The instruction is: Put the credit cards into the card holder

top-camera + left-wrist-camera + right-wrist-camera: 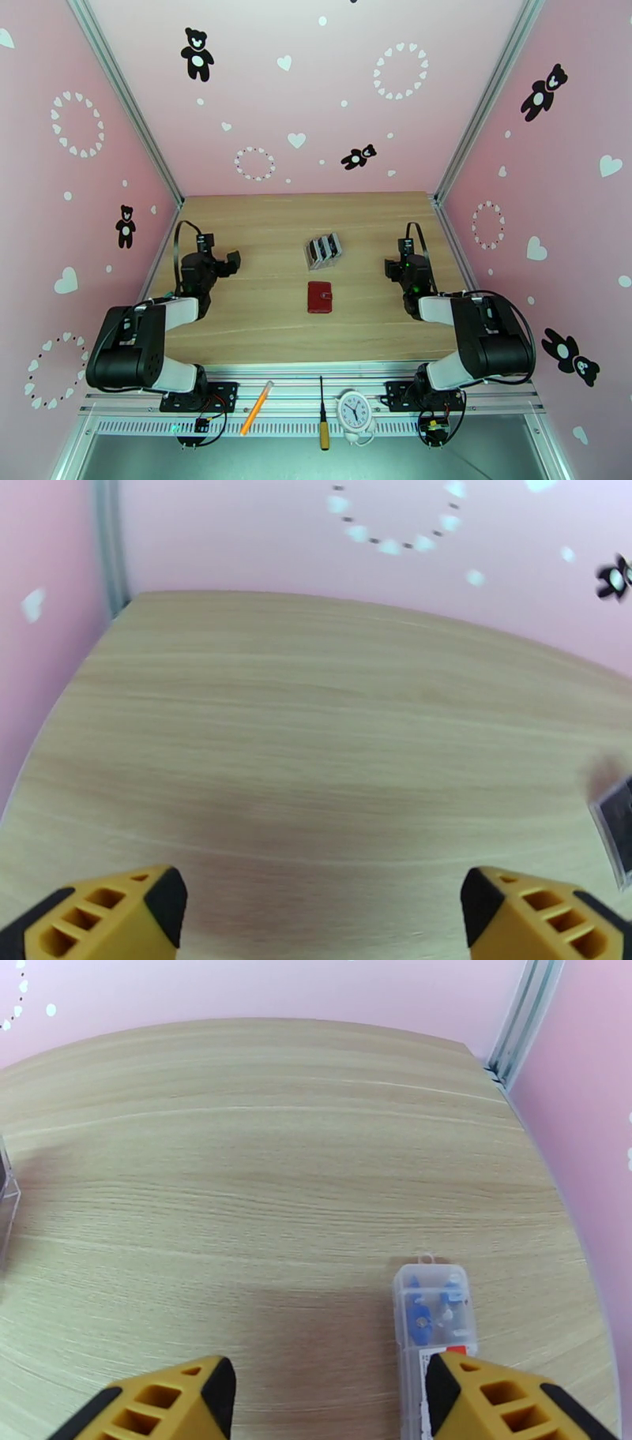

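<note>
The card holder [319,297], a small dark-red wallet, lies closed at the table's middle. Just behind it a clear slotted stand [324,249] holds the credit cards [325,247] upright, dark and pale ones side by side. My left gripper [227,263] hovers left of the stand, fingers spread wide over bare wood [324,894]; the stand's edge [615,827] shows at that view's right border. My right gripper [393,268] sits right of the stand, open with nothing between its fingers [332,1390]. Both grippers are apart from the wallet and the cards.
A small clear plastic box [434,1319] with blue bits inside lies on the table next to my right gripper's right finger. On the front rail lie an orange pen [257,407], a screwdriver [322,414] and a small white clock [355,411]. Pink walls enclose three sides.
</note>
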Tool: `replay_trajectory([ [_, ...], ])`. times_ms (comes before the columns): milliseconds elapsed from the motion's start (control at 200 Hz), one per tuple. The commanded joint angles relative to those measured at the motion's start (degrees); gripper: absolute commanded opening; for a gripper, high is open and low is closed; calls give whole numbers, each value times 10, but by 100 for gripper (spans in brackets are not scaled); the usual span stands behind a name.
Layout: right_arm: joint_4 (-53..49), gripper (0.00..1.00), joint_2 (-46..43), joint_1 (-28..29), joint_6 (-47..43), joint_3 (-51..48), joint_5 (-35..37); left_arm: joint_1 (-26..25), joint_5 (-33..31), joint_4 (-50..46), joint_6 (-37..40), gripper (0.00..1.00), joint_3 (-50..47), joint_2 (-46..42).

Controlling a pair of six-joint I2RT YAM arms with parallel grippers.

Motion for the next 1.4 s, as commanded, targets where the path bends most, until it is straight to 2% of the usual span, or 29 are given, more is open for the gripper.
replay_trajectory([
  [0,33,68,7,-3,-10,-2,-24,10,-29,100,5,98,-25,25],
  [170,31,71,8,-3,-9,0,-25,8,-31,91,6,98,-24,22],
  [175,31,72,8,-3,-9,0,-25,8,-31,90,6,98,-23,22],
  [195,31,95,8,-3,-9,0,-25,8,-32,89,6,98,-24,21],
  [225,31,99,7,-2,-9,0,-25,8,-31,93,6,98,-24,23],
  [681,22,99,6,-4,-9,4,-27,8,-32,91,6,98,-24,22],
  [816,32,99,5,-4,5,-2,10,7,-32,91,6,98,-24,22],
  [1396,37,99,5,0,3,-5,16,7,-32,90,6,98,-23,22],
])
